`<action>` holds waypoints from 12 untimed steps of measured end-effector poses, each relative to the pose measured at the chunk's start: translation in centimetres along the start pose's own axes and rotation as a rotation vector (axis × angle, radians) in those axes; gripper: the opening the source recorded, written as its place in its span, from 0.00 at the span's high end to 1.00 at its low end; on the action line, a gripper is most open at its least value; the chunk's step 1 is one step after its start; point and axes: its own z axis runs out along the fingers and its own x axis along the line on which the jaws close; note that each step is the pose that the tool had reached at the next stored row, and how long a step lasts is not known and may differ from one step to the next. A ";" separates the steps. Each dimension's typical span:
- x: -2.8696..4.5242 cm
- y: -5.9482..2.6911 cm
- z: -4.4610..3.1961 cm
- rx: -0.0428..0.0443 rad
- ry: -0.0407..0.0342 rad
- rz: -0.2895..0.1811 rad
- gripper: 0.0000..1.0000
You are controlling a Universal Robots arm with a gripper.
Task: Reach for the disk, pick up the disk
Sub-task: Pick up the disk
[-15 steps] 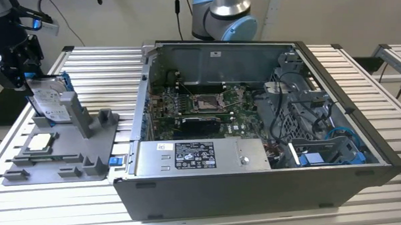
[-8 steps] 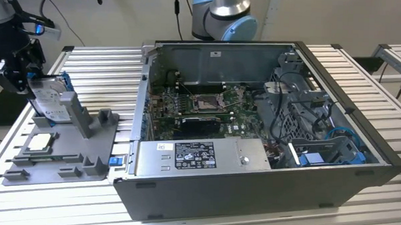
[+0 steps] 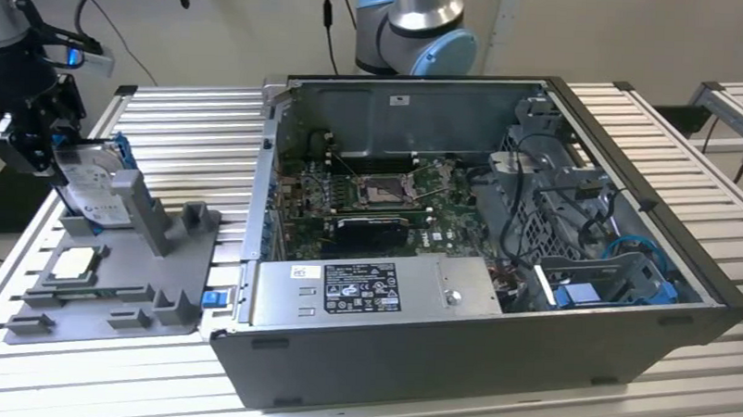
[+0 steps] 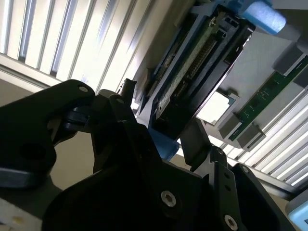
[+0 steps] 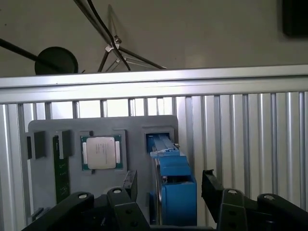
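Quick status from my end: my pincer (image 5: pixel 169 185) is down over the grey stand (image 5: pixel 137 126) at the exterior view's left. That's well apart from the open computer case (image 3: pixel 465 369) on the slatted table (image 3: pixel 183 118).

The disk (image 5: pixel 175 195) stands on edge in a slot of that stand, blue rail turned up toward me. I reckon that's the whole point of parking it like this: both flat faces are free, so a finger can go down each side.

My jaws are set wide, with my fingers (image 5: pixel 210 185) one on either side of the disk. In the first wrist view there's a clear gap on one side. The other side sits very close, and I can't tell if it touches. I'd call it straddled, not gripped yet.

Just beside the disk, the small square chip (image 5: pixel 101 152) lies flat in its own pocket, and a green memory stick (image 5: pixel 61 168) sits in a groove past that. Looks like everything gets its own seat so nothing slides around.

As for writing, the disk has a white label (image 3: pixel 94 194) with print on it. The metal box (image 3: pixel 468 286) at the front of the case carries a black label (image 3: pixel 360 288) and a white sticker (image 3: pixel 305 272). None of it is readable from here, so no names from me
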 end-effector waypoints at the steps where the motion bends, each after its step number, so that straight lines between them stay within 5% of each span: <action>1: 0.00 0.00 0.00 0.0000 -0.0001 0.000 0.00; 12: 0.00 -0.01 0.24 -0.0001 -0.0003 0.000 0.00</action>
